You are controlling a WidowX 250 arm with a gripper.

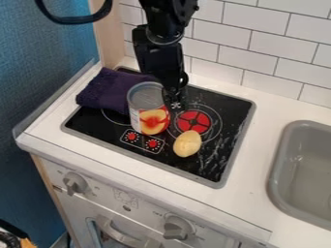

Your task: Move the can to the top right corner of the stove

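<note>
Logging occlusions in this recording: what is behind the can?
A cloth lies partly behind the can, its left part visible. The can covers some of the cloth's right side and a patch of the stove; what else is there cannot be told.

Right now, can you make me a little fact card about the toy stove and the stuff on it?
Stove: black top, red burner pictures
Can: upright, fruit picture on front, left of the middle
Can at top right corner: no
Cloth: dark purple, bunched at the back left
Yellowish oval food: near the front, right of the can
Pincer: hanging down, right beside the can
</note>
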